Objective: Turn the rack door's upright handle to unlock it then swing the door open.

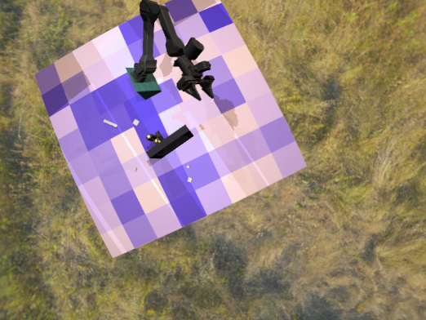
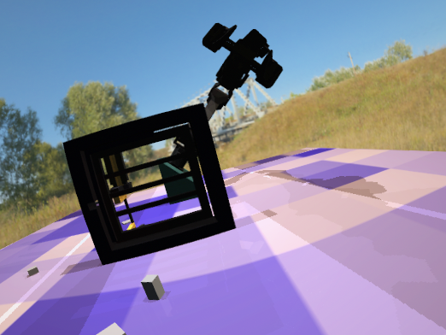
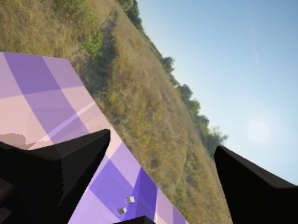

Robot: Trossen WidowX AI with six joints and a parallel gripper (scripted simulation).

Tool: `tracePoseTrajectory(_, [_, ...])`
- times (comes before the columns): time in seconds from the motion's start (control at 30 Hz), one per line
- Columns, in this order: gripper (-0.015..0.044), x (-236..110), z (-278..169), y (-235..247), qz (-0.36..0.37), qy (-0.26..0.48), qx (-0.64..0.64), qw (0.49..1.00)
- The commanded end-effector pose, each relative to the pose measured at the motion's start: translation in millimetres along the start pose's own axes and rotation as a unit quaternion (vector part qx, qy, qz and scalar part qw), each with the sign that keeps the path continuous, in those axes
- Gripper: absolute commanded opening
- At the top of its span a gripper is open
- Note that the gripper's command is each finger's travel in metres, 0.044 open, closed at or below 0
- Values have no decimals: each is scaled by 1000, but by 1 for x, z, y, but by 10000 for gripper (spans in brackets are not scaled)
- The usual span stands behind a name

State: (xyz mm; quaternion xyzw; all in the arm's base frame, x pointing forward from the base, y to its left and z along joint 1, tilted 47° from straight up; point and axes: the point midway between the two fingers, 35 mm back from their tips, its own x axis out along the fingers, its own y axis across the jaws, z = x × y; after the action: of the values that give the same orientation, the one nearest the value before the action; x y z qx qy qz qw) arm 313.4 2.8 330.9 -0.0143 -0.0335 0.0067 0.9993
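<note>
The rack's black frame (image 1: 171,142) (image 2: 220,184) stands upright on the table. Its barred door (image 2: 197,179) looks shut within the frame. The black and yellow handle (image 1: 154,138) is on the side facing the arm's base; yellow parts (image 2: 114,167) show through the bars in the exterior view. Whether the handle is turned cannot be told. My gripper (image 1: 206,98) (image 2: 243,55) (image 3: 164,144) is open and empty. It is high above the table, up and to the right of the frame in the top and exterior views, and touches neither door nor handle.
A white bar (image 1: 110,123) and a white block (image 1: 135,122) lie on the handle's side of the rack. Small blocks (image 1: 188,166) (image 1: 189,180) (image 1: 135,169) lie beyond it. The arm's green base (image 1: 144,86) (image 2: 177,185) stands behind the rack. The table's edge (image 1: 269,184) borders grass.
</note>
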Motion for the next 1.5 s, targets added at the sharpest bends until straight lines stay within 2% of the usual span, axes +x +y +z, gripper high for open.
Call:
tracePoseTrajectory(0.0, [374, 1, -1, 0, 0, 2, -1, 1000])
tracePoseTrajectory(0.13, [282, 12, -13, -6, 0, 43, -18, 999])
tracePoseTrajectory(0.8, [282, 54, -96, -44, 37, 276, -71, 958])
tracePoseTrajectory(1.47, [282, 56, -175, -94, 97, 461, -16, 882])
